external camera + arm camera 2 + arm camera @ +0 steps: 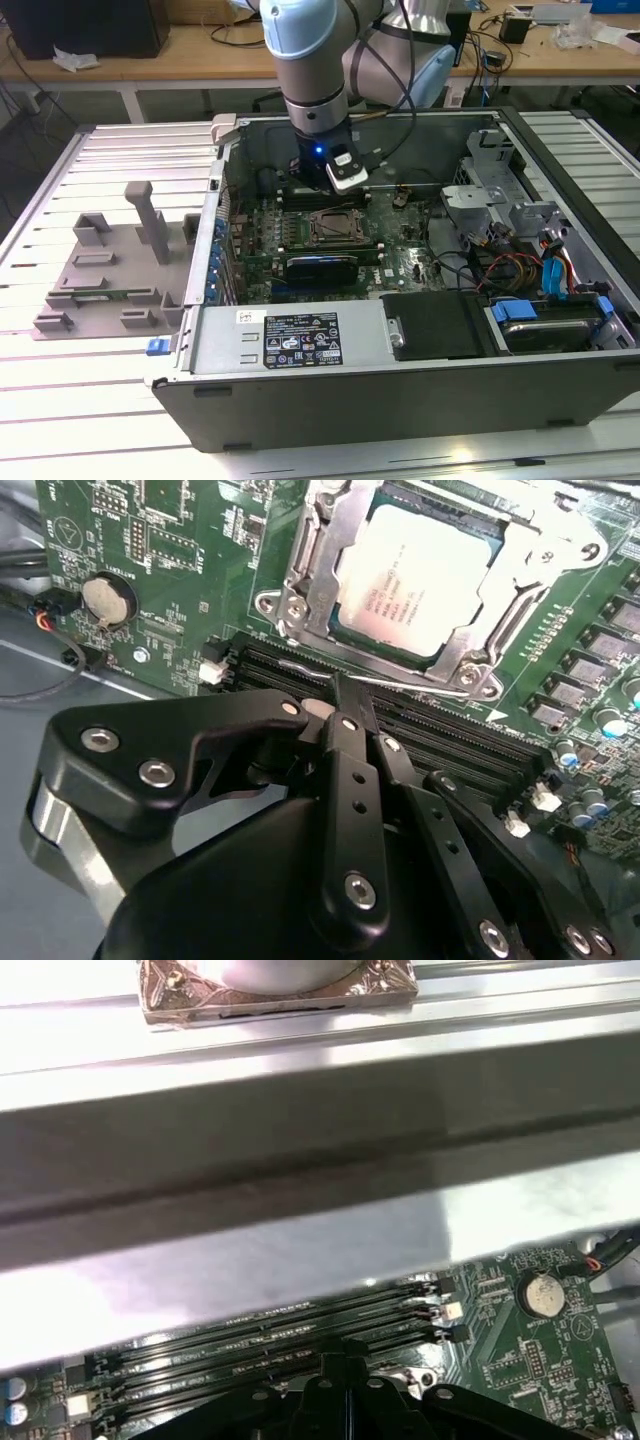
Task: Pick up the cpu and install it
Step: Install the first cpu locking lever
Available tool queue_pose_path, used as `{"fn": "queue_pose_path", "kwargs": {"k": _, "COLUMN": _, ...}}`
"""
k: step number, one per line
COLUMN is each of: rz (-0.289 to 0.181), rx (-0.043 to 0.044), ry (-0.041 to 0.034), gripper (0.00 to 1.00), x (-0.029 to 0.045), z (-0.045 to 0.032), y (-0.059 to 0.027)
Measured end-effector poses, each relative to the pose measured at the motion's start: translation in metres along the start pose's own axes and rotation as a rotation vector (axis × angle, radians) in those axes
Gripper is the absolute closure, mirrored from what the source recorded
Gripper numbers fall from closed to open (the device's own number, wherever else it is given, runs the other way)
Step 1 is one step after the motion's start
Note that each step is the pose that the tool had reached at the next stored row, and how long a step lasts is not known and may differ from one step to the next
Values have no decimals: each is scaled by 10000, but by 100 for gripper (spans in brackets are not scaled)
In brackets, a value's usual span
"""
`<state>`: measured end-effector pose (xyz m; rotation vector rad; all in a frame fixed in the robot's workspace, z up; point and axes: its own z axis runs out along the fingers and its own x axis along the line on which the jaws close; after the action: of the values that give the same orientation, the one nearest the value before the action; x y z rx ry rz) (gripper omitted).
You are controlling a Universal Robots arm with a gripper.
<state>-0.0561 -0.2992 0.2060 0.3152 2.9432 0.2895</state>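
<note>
The cpu point(415, 575) lies flat in the motherboard socket, its silver-grey top showing inside the metal socket frame point(300, 580) in the second wrist view. My gripper point(343, 692) is shut, its black fingers pressed together with nothing visible between them. The tips hang just over the thin wire lever point(400, 680) along the socket's edge, above the memory slots point(450, 735). In the exterior view the gripper point(322, 188) reaches down into the open computer case, just behind the socket point(335, 228). The first wrist view has the gripper point(345, 1360) over the memory slots point(270, 1335).
The open computer case point(400, 390) lies on a slatted metal table, with drive cages and cables at the exterior view's right. A grey plastic fixture point(110, 270) with upright blocks stands at the exterior view's left. A coin battery point(108, 598) sits near the socket. The case wall point(300, 1160) rises close behind the slots.
</note>
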Motion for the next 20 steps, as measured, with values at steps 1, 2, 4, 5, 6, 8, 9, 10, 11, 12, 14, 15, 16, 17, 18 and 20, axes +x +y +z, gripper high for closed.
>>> {"fn": "queue_pose_path", "kwargs": {"k": 1, "rz": 17, "rx": 1, "ry": -44, "gripper": 89, "x": 12, "z": 2, "y": -2}}
{"fn": "queue_pose_path", "kwargs": {"k": 2, "rz": 24, "rx": 3, "ry": -72, "gripper": 89, "x": 16, "z": 2, "y": -3}}
{"fn": "queue_pose_path", "kwargs": {"k": 4, "rz": 75, "rx": 37, "ry": -262, "gripper": 89, "x": 46, "z": 12, "y": -13}}
{"fn": "queue_pose_path", "kwargs": {"k": 5, "rz": 79, "rx": 33, "ry": -284, "gripper": 89, "x": 48, "z": 13, "y": -13}}
{"fn": "queue_pose_path", "kwargs": {"k": 6, "rz": 80, "rx": 32, "ry": -291, "gripper": 89, "x": 51, "z": 16, "y": -14}}
{"fn": "queue_pose_path", "kwargs": {"k": 8, "rz": 63, "rx": 81, "ry": -336, "gripper": 89, "x": 57, "z": 59, "y": -24}}
{"fn": "queue_pose_path", "kwargs": {"k": 9, "rz": 62, "rx": 97, "ry": -337, "gripper": 89, "x": 58, "z": 70, "y": -33}}
{"fn": "queue_pose_path", "kwargs": {"k": 10, "rz": 67, "rx": 98, "ry": -341, "gripper": 89, "x": 58, "z": 80, "y": -40}}
{"fn": "queue_pose_path", "kwargs": {"k": 11, "rz": 94, "rx": 107, "ry": -347, "gripper": 89, "x": 43, "z": 86, "y": -47}}
{"fn": "queue_pose_path", "kwargs": {"k": 12, "rz": 105, "rx": 107, "ry": -347, "gripper": 89, "x": 3, "z": 94, "y": -46}}
{"fn": "queue_pose_path", "kwargs": {"k": 14, "rz": 105, "rx": 113, "ry": -341, "gripper": 89, "x": -36, "z": 100, "y": -42}}
{"fn": "queue_pose_path", "kwargs": {"k": 15, "rz": 104, "rx": 112, "ry": -341, "gripper": 89, "x": -42, "z": 101, "y": -41}}
{"fn": "queue_pose_path", "kwargs": {"k": 16, "rz": 105, "rx": 112, "ry": -341, "gripper": 89, "x": -42, "z": 101, "y": -41}}
{"fn": "queue_pose_path", "kwargs": {"k": 17, "rz": 107, "rx": 108, "ry": -341, "gripper": 89, "x": -42, "z": 102, "y": -40}}
{"fn": "queue_pose_path", "kwargs": {"k": 18, "rz": 112, "rx": 83, "ry": -335, "gripper": 89, "x": -43, "z": 102, "y": -40}}
{"fn": "queue_pose_path", "kwargs": {"k": 20, "rz": 125, "rx": 18, "ry": -322, "gripper": 89, "x": -42, "z": 102, "y": -40}}
